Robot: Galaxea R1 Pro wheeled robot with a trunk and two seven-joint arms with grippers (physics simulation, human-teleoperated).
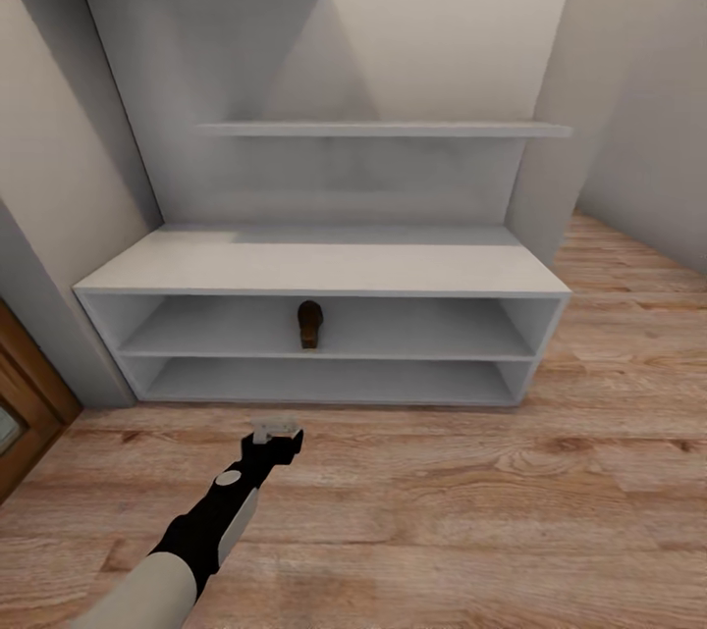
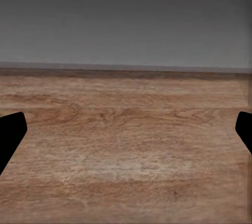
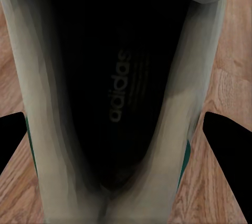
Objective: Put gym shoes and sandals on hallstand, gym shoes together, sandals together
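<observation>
Right claw holding a gym shoe, left arm idle before the rack

My right gripper (image 3: pixel 126 145) holds one gym shoe (image 3: pixel 118 98) off the floor (image 3: pixel 231 72) — jaws closed, clamped on its walls. One sandal (image 1: pixel 310 323) sits at 12 o'clock on the hallstand (image 1: pixel 324 266). Left gripper (image 2: pixel 126 129) is open, empty.

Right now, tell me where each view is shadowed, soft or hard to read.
Head view: soft shadows under the hallstand shelves; the sandal sits dim on its upper shelf row. Left wrist view: floor grain blurred, lighting flat. Right wrist view: gym shoe very close, interior nearly black, edges soft.
</observation>
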